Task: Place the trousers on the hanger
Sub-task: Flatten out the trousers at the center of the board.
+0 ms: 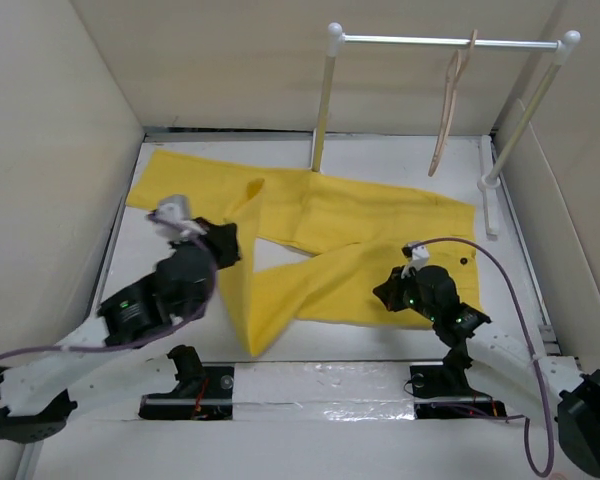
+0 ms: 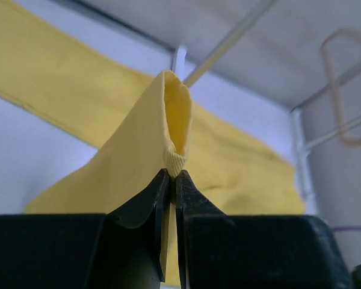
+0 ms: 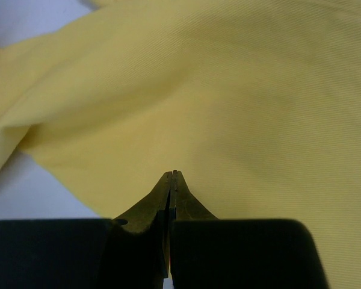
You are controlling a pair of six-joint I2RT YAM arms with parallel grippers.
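Observation:
The bright yellow trousers lie spread over the white table, waistband to the right, one leg folded toward the front. My left gripper is shut on a leg's ribbed hem, and the cloth rises in a peak above the jaws. My right gripper sits low over the trousers near the waist end. Its jaws are shut tip to tip, and I see no cloth between them. The pale wooden hanger hangs from the rail at the back right, away from both grippers.
A white rail on two posts stands at the back of the table. Beige walls close in the left, back and right sides. The arms' bases sit on a strip at the near edge.

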